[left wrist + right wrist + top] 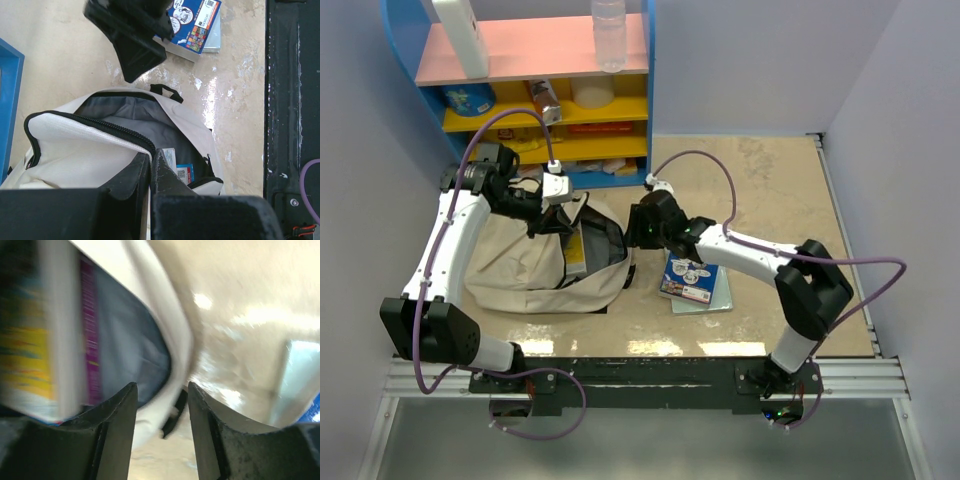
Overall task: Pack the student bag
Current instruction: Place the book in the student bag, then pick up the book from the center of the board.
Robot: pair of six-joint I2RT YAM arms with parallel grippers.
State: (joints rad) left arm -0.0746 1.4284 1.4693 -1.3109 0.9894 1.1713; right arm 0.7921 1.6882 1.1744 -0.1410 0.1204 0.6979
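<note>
Between the left jaws: the zippered rim of the student bag (520, 265), caught at the upper edge of its mouth. The jaws are pressed together on the cream fabric, with only a thin strip of it showing between them.
Student bag: lies on its side on the worktop (770, 190), spreading out below the left jaws. Its mouth gapes toward the right jaws, with a black zipper along the rim and grey lining inside.
Just past the left jaws' tips: books (576, 250) stand inside the bag's mouth. The left wrist view shows a pale cover and a blue-and-red corner with a printed code.
Far lip of the mouth: a black loop handle (166, 91) sits across the opening from the left jaws, on the side nearer the right jaws.
Right jaws: spread and holding nothing, just beside the bag's open mouth. Their own view is blurred. The cream rim shows through the gap between them, and I cannot tell whether they touch it.
Behind the right jaws: a comic-covered book (688, 278) lies flat on a pale grey book (722, 298), both apart from the bag.
Beyond both jaws: a blue shelf unit (386, 40) has a clear bottle (608, 35) upright on its pink top board.
</note>
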